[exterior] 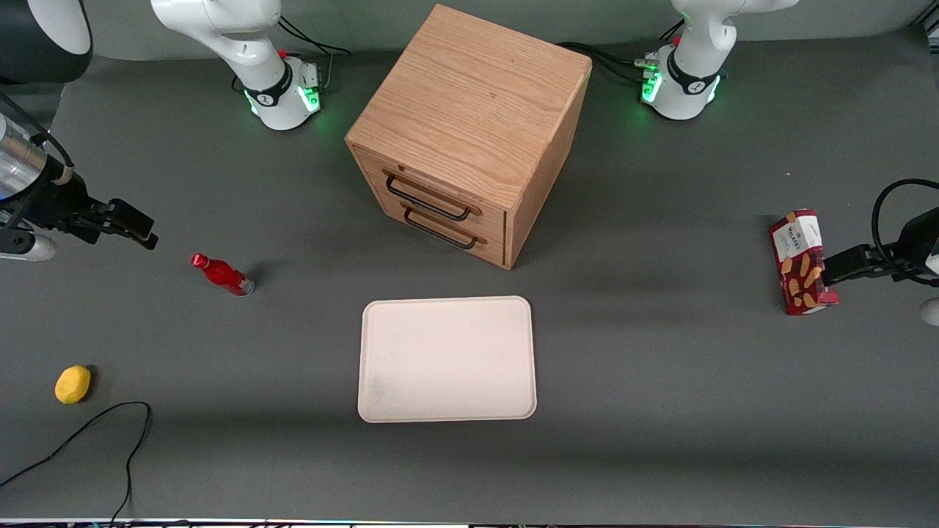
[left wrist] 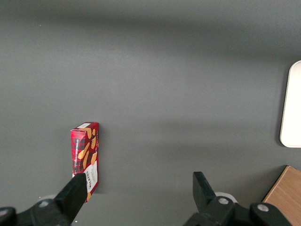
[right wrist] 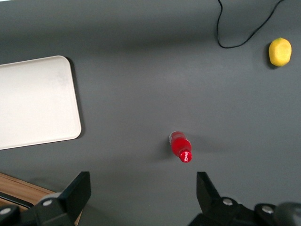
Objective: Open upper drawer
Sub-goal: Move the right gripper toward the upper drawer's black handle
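While the upper drawer (exterior: 433,192) sits shut in the oak cabinet (exterior: 469,110) at mid-table, the approach has not begun: the gripper (exterior: 139,227) hangs released, well off toward the working arm's end, above the red bottle (exterior: 222,275). Next it must reach the red bottle. The grey table (exterior: 660,381) also holds a tray (exterior: 447,359), nearer the camera.

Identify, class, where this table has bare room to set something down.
Bare grey table lies between the flat cream tray and the red biscuit box, and nearer the camera than the tray. The open pincer hangs above the red bottle; the oak cabinet's upper drawer is shut.
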